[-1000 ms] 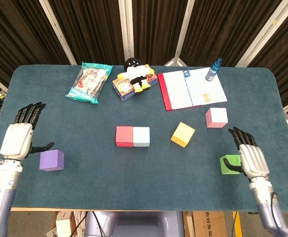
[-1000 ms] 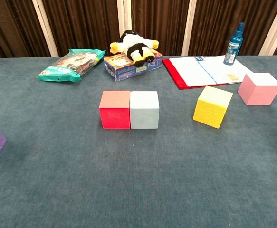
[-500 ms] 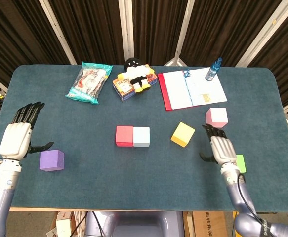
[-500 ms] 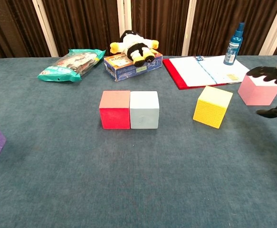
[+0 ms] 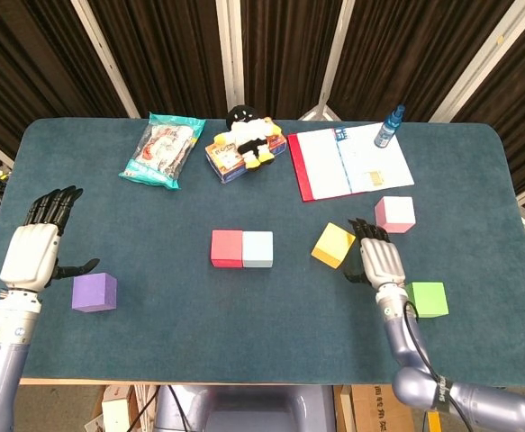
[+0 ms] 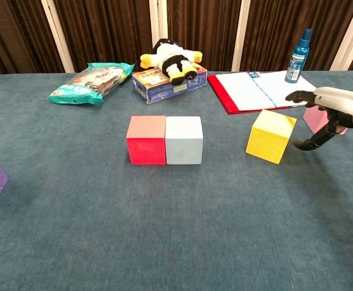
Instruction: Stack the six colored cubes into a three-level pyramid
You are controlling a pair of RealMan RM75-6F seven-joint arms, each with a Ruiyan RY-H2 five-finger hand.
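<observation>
Mid-counter (image 5: 154, 342), just right of the red-and-pale-blue pair: yellow cube (image 5: 333, 245), tilted, probably light, rigid foam, best pinched across opposite flat faces; my right hand (image 5: 381, 260) beside it, fingers spread, empty; left hand (image 5: 35, 249) likewise.

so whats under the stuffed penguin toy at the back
The penguin toy lies on a blue and orange box that rests flat on the table. The toy covers part of the box's top, so its print cannot be read.
</observation>
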